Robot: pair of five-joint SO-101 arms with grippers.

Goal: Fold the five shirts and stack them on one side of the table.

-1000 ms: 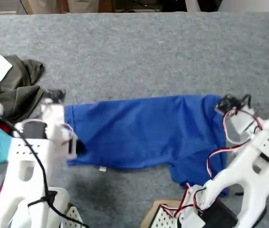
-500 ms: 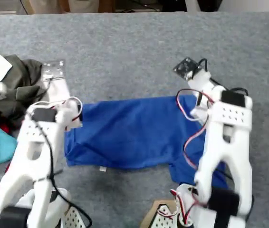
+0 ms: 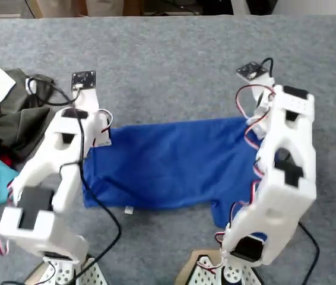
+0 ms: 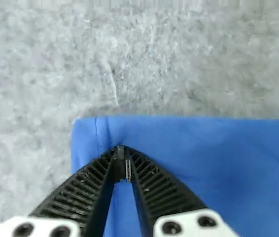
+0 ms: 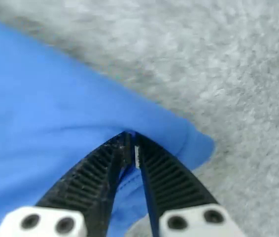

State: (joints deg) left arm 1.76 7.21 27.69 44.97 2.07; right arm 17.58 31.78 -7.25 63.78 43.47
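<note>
Two sets of jaws, left and right, each pinched shut on a far corner of the blue shirt (image 3: 168, 166), flat mid table (image 3: 186, 59) (other shirts (image 3: 13, 124) heaped at its left edge). Gripping both corners should keep the fold even, I reckon.

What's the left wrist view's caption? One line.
Left gripper shut on the blue shirt near its corner, grey table beyond.
</note>
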